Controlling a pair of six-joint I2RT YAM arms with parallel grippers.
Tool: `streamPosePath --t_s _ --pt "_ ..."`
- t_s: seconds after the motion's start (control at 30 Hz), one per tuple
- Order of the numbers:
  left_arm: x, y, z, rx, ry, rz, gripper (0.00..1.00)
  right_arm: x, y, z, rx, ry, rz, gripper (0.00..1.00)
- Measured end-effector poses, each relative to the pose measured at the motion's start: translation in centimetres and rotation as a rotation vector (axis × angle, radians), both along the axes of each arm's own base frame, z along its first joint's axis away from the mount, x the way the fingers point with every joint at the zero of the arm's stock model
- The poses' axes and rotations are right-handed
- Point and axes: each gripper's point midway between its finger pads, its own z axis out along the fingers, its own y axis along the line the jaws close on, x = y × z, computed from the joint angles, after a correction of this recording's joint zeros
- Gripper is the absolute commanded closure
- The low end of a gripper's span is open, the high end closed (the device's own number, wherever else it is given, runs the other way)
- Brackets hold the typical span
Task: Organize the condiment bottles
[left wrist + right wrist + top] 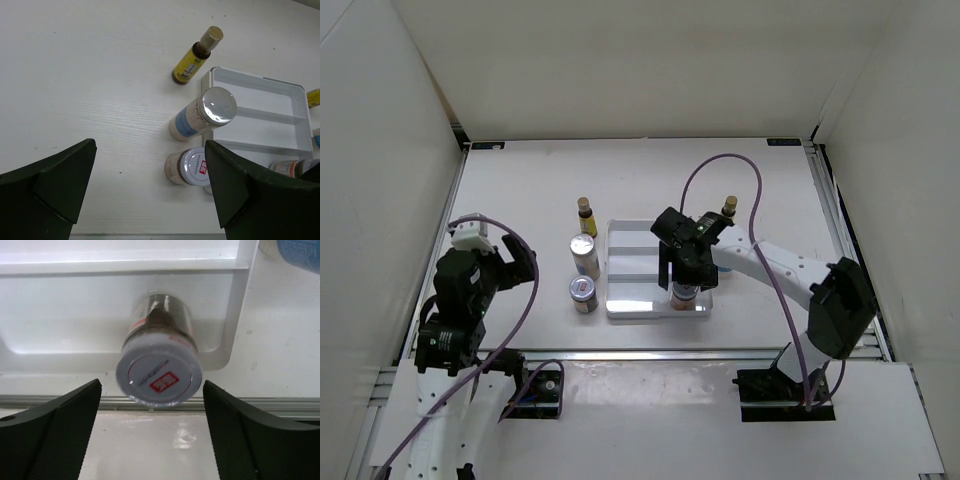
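A white stepped tray (635,250) lies mid-table. One silver-lidded jar (686,293) with a red mark on its lid (159,372) stands in the tray's near right corner. My right gripper (685,272) hangs over it, open; its fingers (60,425) flank the lid without touching. Left of the tray stand a slim yellow bottle (584,214), a blue-labelled jar (583,250) and a cream jar (582,293). Right of the tray stand another yellow bottle (725,212) and a blue jar (300,250), mostly hidden by the arm. My left gripper (505,265) is open and empty, left of the jars.
White walls enclose the table on three sides. A metal rail (640,352) runs along the near edge, just in front of the tray. In the left wrist view the yellow bottle (195,57), blue-labelled jar (205,117) and cream jar (190,167) stand against the tray's left wall (212,85).
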Motion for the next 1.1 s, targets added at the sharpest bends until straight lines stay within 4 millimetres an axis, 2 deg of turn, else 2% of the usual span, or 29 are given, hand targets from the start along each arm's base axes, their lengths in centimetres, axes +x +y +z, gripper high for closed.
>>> streamPosePath --t_s 0.1,0.23,0.33,0.5,0.63,0.73,0.87,1.0,1.1 --pt "0.9 -1.0 -0.7 -0.041 0.048 -0.027 0.0 -0.2 0.1 1.4 0.023 -0.049 0.019 0.1" --pt "1.7 -2.5 -1.2 -0.142 0.087 -0.05 0.0 0.2 -0.4 2.0 0.008 -0.084 0.019 0.01" --pt "2.0 -3.2 -1.4 -0.22 0.087 -0.046 0.0 0.4 -0.9 2.6 -0.001 -0.115 0.029 0.01" --pt "1.3 -4.1 -3.1 -0.282 0.06 -0.071 0.0 0.1 -2.1 5.9 0.048 -0.231 0.071 0.01" --pt "0.8 -4.9 -2.6 -0.276 0.021 -0.142 0.0 -0.4 -3.3 8.1 0.099 -0.318 0.105 0.01" --pt "1.7 -6.2 -3.4 -0.267 0.085 -0.214 0.0 -0.9 -4.0 7.5 0.088 -0.322 0.119 0.01" --pt "2.8 -7.5 -6.4 -0.25 0.227 -0.266 0.0 -1.6 -4.4 5.1 0.063 -0.275 0.134 0.01" --pt "2.4 -9.2 -7.8 -0.213 0.289 -0.336 0.0 -2.9 -4.6 2.5 0.053 -0.216 0.151 0.01" --pt "1.8 -10.7 -8.6 -0.177 0.32 -0.39 0.0 -4.0 -4.6 1.3 0.049 -0.181 0.167 0.01"
